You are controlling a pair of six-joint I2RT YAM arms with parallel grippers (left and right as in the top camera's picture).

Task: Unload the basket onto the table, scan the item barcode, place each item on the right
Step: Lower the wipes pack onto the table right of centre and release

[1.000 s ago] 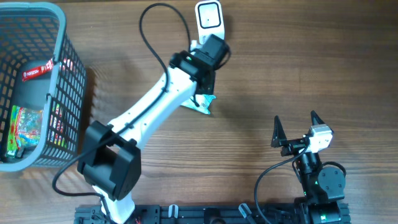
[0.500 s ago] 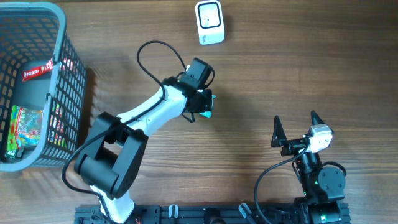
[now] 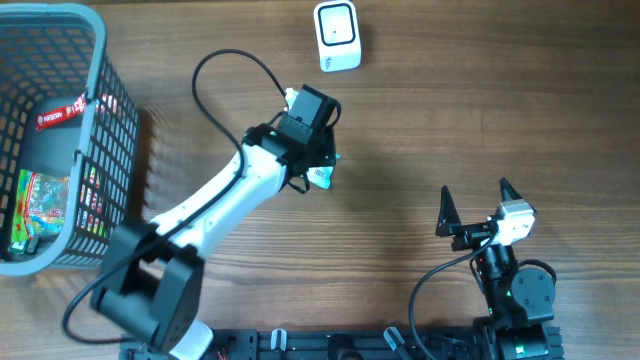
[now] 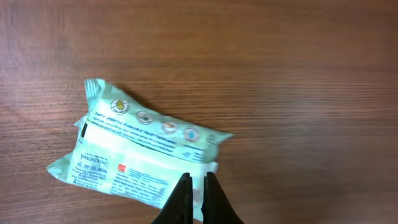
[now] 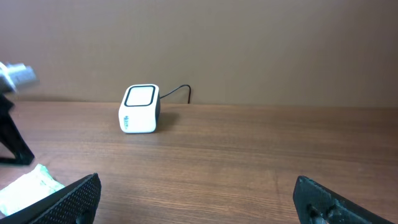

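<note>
Left arm has drawn back from the barcode scanner [image 3: 337, 35] since a second ago, carrying the packet with it. Scanner stands at the far edge of the bench [image 3: 500, 100]. Left pincer [image 4: 198, 177] is closed tight, pinching the near edge of a mint-green wipes packet [image 4: 137, 149], printed side up, around mid-bench. Right pincer [image 3: 474, 195] is spread wide, holding nothing, near the near right corner. Grey mesh basket [image 3: 100, 60] with packaged goods sits at the far left corner.

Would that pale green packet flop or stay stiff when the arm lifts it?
Probably floppy: the pale green packet looks like soft film with crimped ends, so it may sag from the fingers pinching one edge. Likely light, and too flat to roll.
</note>
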